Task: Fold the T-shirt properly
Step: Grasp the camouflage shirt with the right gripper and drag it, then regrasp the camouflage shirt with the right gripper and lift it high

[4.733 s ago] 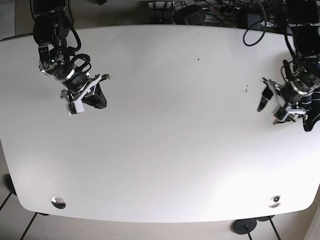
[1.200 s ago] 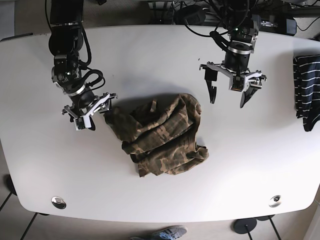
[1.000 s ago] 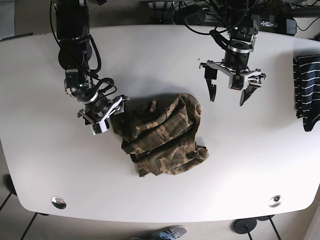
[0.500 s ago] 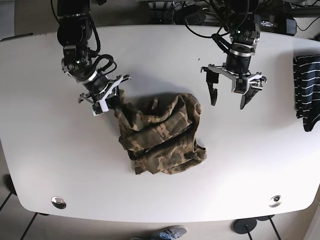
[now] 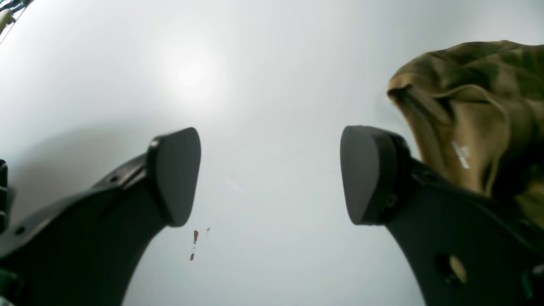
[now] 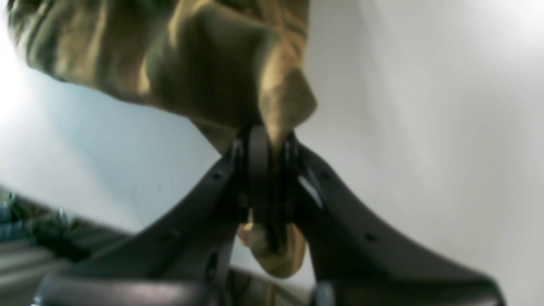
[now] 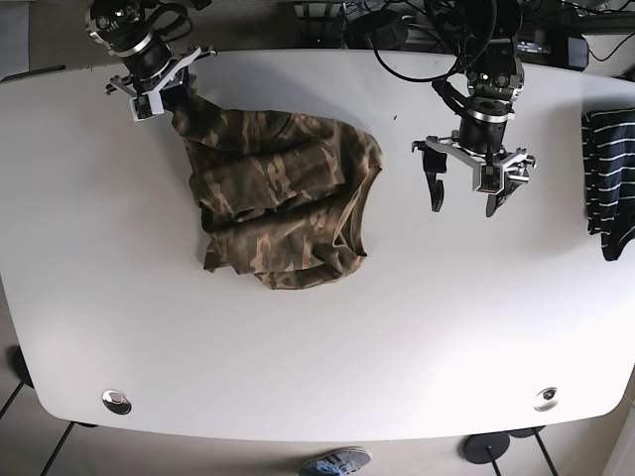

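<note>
A camouflage T-shirt [image 7: 283, 193] lies crumpled on the white table [image 7: 317, 367], stretched toward the back left. My right gripper [image 7: 167, 91] is shut on a corner of the shirt near the table's back left edge; the right wrist view shows the cloth [image 6: 238, 68] pinched between the closed jaws [image 6: 265, 178]. My left gripper [image 7: 466, 193] is open and empty, hovering over bare table to the right of the shirt. In the left wrist view the shirt's edge [image 5: 467, 110] lies beyond the right finger [image 5: 367, 174].
A folded dark striped garment [image 7: 610, 169] lies at the table's right edge. Cables and equipment [image 7: 397, 25] sit behind the back edge. Two round metal fittings [image 7: 116, 401] [image 7: 545, 399] are set near the front corners. A shoe [image 7: 332, 462] shows below the front edge.
My right gripper has pulled the shirt corner toward the back left, dragging and stretching the shirt that way. My left gripper has shifted slightly forward and right, still open.
</note>
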Robot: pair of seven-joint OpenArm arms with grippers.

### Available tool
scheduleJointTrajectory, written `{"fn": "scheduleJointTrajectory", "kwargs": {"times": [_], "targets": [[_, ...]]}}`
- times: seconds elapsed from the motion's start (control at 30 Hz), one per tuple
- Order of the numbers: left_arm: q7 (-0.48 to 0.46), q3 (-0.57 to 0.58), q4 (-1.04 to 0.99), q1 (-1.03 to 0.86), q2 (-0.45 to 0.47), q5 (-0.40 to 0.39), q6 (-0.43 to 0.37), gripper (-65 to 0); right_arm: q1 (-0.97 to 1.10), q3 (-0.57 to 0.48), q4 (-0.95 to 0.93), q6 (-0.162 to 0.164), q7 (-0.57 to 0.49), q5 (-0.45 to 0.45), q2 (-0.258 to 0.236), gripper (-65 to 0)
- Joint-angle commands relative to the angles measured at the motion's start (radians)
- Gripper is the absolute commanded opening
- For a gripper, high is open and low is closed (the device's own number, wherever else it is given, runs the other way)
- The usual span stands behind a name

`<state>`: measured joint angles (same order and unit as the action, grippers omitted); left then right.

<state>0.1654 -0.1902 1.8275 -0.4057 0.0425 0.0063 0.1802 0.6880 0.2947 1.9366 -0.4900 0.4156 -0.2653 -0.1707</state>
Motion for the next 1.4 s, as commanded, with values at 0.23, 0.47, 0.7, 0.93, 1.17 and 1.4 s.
{"fn": "scheduleJointTrajectory", "kwargs": {"times": [0.23,0.47,0.7,0.93,1.17,1.4], "targets": [[-0.031,-0.042,0.015,0.012,0.038,-0.007,-0.001,-17.2,-0.121,0.010,0.073,-0.009,-0.025,-0.007,0.024,-25.8],[-0.031,-0.047,0.018,0.009,0.035,-0.007,-0.001,-17.2,-0.428,-0.090,0.019,-0.014,0.024,-0.001,0.007,-7.5],[-0.031,-0.047,0.019,0.008,0.029,-0.007,-0.003,-17.2,-0.795,-0.371,-0.228,-0.014,0.148,-0.002,-0.017,-7.5],[-0.031,-0.047,0.021,0.006,0.029,-0.007,-0.008,-17.2,-1.101,-0.648,-0.658,-0.017,0.110,-0.002,0.046,-7.5],[-0.031,-0.047,0.019,0.006,0.007,-0.004,-0.008,-17.2,-1.269,-0.840,-1.018,-0.017,-0.079,-0.002,0.102,-7.5],[-0.031,-0.047,0.018,0.006,0.009,-0.006,-0.008,-17.2,-1.342,-0.969,-1.255,-0.008,-0.255,-0.001,0.127,-8.2]]}}
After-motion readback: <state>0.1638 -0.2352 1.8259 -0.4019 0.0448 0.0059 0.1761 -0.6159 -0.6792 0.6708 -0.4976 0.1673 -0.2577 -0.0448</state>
